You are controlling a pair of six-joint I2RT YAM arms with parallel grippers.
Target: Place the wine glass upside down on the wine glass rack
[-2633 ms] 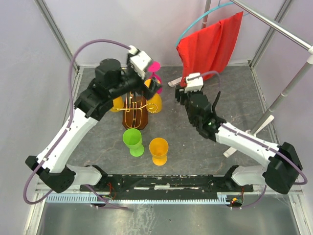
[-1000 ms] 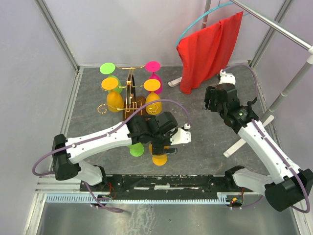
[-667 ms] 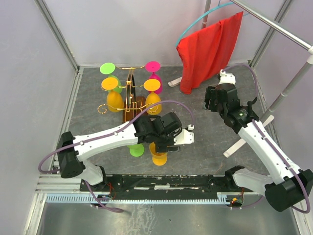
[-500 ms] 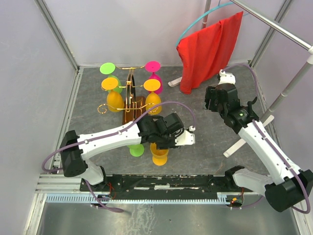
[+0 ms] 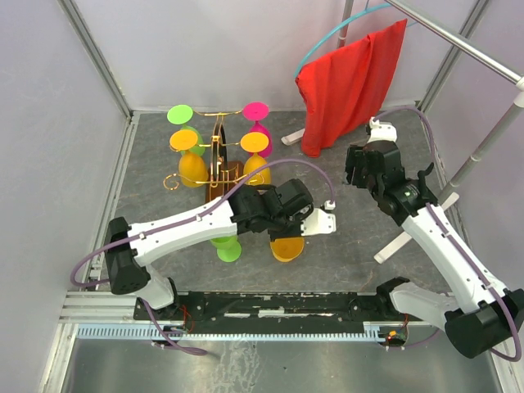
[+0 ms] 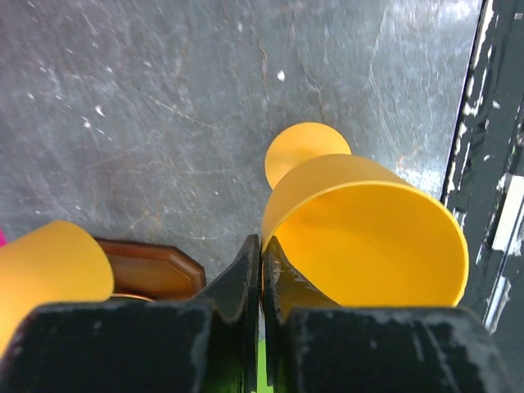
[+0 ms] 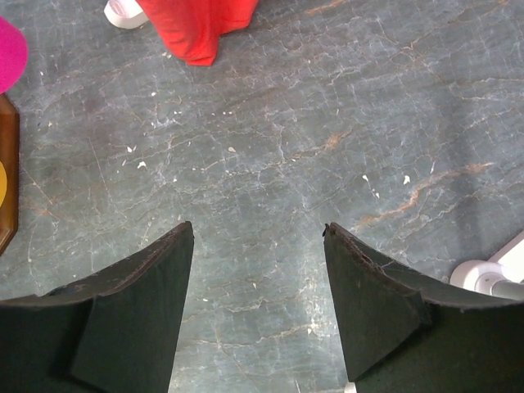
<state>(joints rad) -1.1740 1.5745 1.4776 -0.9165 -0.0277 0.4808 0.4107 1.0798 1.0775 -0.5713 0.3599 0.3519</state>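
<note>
An orange wine glass (image 5: 288,246) hangs tilted from my left gripper (image 5: 282,232), just right of a green wine glass (image 5: 228,247) that stands on the table. In the left wrist view the left gripper (image 6: 262,242) is shut on the orange wine glass (image 6: 368,237) at its rim, one finger inside the bowl and one outside; the round foot (image 6: 307,151) shows beyond it. The wine glass rack (image 5: 219,160) stands at the back left, with green, pink and two orange glasses hanging upside down. My right gripper (image 5: 359,170) is open over bare table (image 7: 258,233).
A red cloth (image 5: 354,82) hangs from a rail at the back right. A white stand foot (image 5: 393,246) rests on the table under the right arm. The rack's brown base (image 6: 155,266) and a hanging orange glass (image 6: 49,264) lie left of my left fingers.
My left gripper has shut on the orange glass's rim, tipped it and carried it a little to the right. The right arm has hardly moved.
</note>
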